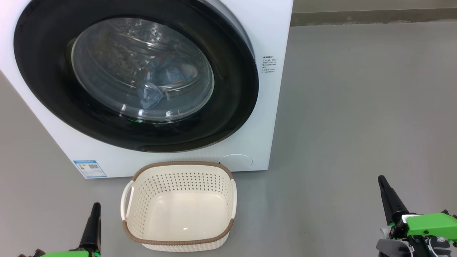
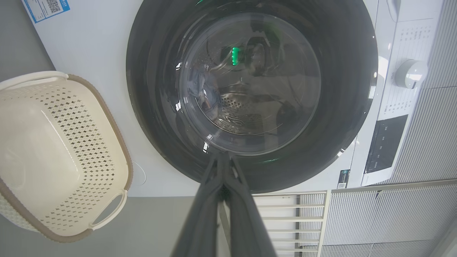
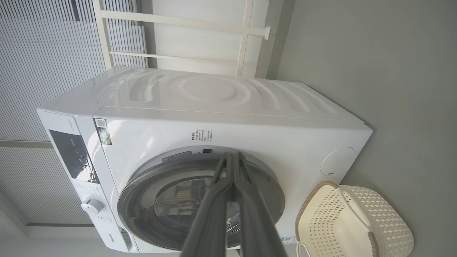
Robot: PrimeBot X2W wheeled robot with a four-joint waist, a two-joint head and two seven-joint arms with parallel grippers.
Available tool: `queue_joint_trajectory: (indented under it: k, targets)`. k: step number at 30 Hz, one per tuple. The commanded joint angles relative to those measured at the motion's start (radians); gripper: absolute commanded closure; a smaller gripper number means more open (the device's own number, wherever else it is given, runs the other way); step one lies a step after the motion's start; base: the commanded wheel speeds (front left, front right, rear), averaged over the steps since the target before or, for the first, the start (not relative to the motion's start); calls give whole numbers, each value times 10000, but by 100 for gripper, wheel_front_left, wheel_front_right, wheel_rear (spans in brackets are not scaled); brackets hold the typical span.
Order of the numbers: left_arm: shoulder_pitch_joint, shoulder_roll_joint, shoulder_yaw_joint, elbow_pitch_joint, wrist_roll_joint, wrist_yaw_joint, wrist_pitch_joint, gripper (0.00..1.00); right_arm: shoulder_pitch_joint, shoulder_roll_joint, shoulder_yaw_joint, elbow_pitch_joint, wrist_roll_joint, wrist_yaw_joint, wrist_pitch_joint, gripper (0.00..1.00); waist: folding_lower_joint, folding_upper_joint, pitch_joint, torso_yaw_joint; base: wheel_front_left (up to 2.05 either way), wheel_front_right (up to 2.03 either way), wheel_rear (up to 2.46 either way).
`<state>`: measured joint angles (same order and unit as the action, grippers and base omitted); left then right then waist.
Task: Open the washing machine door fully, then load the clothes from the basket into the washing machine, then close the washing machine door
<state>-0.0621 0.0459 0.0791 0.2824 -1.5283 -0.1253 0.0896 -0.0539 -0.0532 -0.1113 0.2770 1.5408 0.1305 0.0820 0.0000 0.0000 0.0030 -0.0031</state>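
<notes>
The white washing machine [image 1: 271, 35] stands ahead with its round black door [image 1: 232, 100] lying against the front. Through the glass bowl I see light blue clothes [image 1: 167, 76] inside the drum. The cream basket [image 1: 180, 164] sits on the floor just in front of the machine with nothing in it. My left gripper [image 1: 95, 207] is at the lower left beside the basket, fingers pressed together. My right gripper [image 1: 382, 180] is at the lower right, well clear of the basket, also shut. In the left wrist view my shut left gripper [image 2: 223, 155] points at the door [image 2: 342, 89].
Grey floor [image 1: 357, 107] spreads to the right of the machine. A control panel with a white dial [image 2: 410, 73] lies along the machine's top front. White rails and slatted blinds [image 3: 53, 53] stand behind it.
</notes>
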Motion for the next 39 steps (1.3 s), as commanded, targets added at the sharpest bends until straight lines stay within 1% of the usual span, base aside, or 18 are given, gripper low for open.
queue_joint_trajectory:
  k: [1,6,39]
  targets:
    - [-412,88,330,-328,-278,-52,94,100,-512,-44,93,-309,260,3,137,100,1,0,0,7,0,0,0]
    - [-459,43,350,-374,-800,-54,239,100,-536,-2,10,-324,706,2,284,100,1,0,1,31,0,0,0]
    - [-459,43,349,-374,-801,-54,237,100,-538,11,-8,-323,691,2,299,100,1,0,1,31,0,0,0]
